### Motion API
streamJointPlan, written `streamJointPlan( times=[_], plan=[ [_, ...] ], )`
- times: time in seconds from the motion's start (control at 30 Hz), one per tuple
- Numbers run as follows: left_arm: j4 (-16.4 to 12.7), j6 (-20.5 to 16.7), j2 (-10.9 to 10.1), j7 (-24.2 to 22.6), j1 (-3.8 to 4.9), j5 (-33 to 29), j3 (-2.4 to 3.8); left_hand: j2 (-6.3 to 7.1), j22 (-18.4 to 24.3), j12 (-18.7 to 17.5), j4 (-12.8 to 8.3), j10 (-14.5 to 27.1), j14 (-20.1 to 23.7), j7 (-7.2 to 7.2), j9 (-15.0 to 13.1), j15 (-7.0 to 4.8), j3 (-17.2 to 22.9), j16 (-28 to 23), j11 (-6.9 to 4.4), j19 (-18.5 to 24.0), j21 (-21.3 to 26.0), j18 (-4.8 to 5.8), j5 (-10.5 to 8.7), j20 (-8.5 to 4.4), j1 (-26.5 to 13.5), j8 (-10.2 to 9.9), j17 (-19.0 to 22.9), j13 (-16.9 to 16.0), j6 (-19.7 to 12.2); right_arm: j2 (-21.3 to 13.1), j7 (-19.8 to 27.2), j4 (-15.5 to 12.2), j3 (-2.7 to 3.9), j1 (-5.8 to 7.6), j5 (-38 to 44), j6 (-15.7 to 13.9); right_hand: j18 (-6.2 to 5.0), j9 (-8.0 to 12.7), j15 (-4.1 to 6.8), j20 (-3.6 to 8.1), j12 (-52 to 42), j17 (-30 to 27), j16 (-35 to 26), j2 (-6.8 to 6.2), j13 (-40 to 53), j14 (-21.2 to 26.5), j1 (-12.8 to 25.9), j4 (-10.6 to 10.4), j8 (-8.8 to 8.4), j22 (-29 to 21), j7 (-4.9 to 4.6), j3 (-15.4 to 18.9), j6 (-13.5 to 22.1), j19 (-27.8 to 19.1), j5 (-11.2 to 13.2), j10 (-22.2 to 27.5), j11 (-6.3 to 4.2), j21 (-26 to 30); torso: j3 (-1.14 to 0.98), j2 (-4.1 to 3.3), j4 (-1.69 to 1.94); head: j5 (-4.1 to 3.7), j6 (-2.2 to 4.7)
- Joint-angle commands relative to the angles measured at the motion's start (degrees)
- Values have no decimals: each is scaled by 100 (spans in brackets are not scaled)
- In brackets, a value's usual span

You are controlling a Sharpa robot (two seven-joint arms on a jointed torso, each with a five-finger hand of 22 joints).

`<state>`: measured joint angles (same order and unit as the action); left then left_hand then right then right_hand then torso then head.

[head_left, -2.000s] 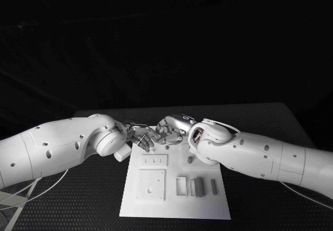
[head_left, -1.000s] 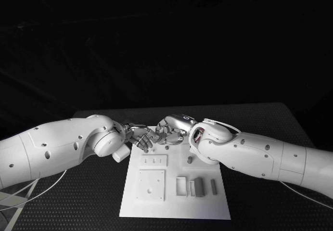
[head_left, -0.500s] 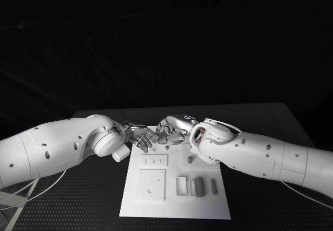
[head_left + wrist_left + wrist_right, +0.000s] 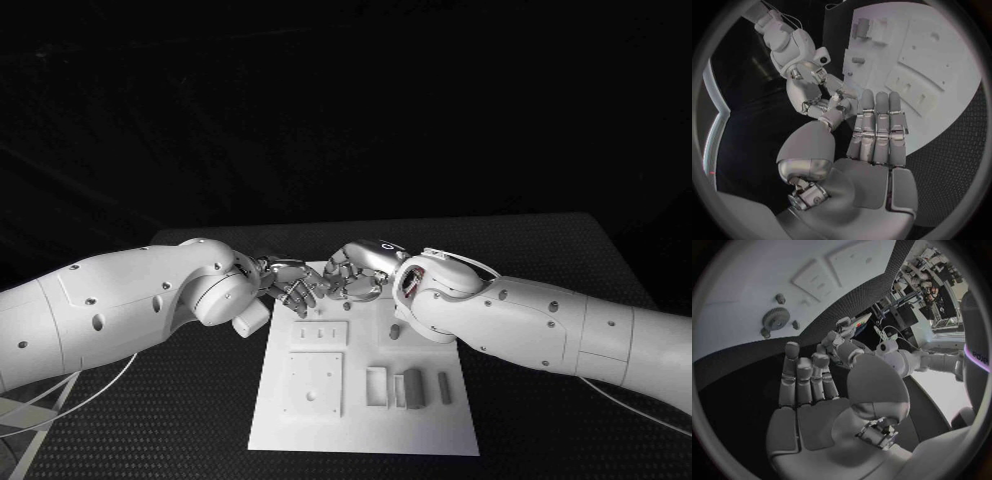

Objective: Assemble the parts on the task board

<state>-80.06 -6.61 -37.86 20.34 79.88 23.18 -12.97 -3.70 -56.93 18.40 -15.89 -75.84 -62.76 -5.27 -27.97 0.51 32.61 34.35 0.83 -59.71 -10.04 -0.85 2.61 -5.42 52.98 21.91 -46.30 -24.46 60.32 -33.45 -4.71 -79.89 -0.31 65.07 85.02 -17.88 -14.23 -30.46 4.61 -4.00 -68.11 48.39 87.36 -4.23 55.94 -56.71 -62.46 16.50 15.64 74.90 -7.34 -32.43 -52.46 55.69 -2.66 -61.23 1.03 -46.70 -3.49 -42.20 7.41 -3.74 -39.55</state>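
The board (image 4: 361, 425) runs lengthwise away from the robot. At its near end lie a square plate (image 4: 312, 383) and, beside it, open boxes, a thick dark cylinder and a narrow bar. I cannot tell which of these sit in slots. At mid-board there is a small slotted block (image 4: 320, 332) with a peg (image 4: 394, 333) beside it.

The gear (image 4: 775, 318) lies flat on the board with short pegs (image 4: 780, 298) around it. It is nearer the right hand (image 4: 351, 278) than the left.

At the board's far edge, the right hand and left hand (image 4: 296, 291) meet, with their fingertips touching or nearly so. Both are partly closed. Whether a small part is pinched between them cannot be made out, but the left hand has most likely closed on something.

Judging by this, the next move depends on the right hand reaching back over the board to the gear.
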Motion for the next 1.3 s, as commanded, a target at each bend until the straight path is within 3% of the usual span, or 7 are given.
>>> streamJointPlan(
  times=[0.03,0.7,0.97,1.3],
  plan=[
    [-15,101,1,-24,4,12,3,-45,-9,36,-22,34,8,14,-10,-29,12,34,-26,-17,-23,67,21,1,3,15,-7,-8,47,6,62,4,2,-3,5,4,-77,7,3,0,29,-10,-20,-36,-10,40,-15,-4,-24,69,-35,7,19,-42,-17,18,24,35,0,1,2,-3,-16],
    [33,83,-24,-25,4,12,3,-55,-24,45,-26,39,9,16,-25,-31,19,44,-28,-18,-24,66,21,-1,1,18,-8,-33,48,-52,156,-83,-2,-35,-193,156,-77,-22,24,-7,28,-22,-16,28,-24,25,2,-4,45,74,4,1,-129,-28,-17,0,-11,43,-7,0,-8,13,-42],
    [29,81,-27,-24,3,12,3,-54,-27,47,-28,40,9,16,-27,-31,21,45,-28,-17,-24,66,21,-2,1,18,-8,-38,48,-68,151,-71,-28,-51,-239,142,-77,-21,27,-9,30,-24,-17,34,-26,26,15,-10,41,74,5,6,-127,-29,-17,-1,-13,46,-8,-2,-14,-2,-43],
    [30,138,-41,-1,3,45,3,-58,-32,49,-30,43,10,17,-33,-32,25,49,-29,-17,-24,66,21,-3,3,19,-8,-47,47,-104,65,-10,-35,-56,-204,-23,-77,-15,31,-11,32,-27,-19,24,-30,28,32,-10,24,75,2,14,-102,-29,-17,-1,-11,49,-2,3,3,-21,-47]
  ],
)
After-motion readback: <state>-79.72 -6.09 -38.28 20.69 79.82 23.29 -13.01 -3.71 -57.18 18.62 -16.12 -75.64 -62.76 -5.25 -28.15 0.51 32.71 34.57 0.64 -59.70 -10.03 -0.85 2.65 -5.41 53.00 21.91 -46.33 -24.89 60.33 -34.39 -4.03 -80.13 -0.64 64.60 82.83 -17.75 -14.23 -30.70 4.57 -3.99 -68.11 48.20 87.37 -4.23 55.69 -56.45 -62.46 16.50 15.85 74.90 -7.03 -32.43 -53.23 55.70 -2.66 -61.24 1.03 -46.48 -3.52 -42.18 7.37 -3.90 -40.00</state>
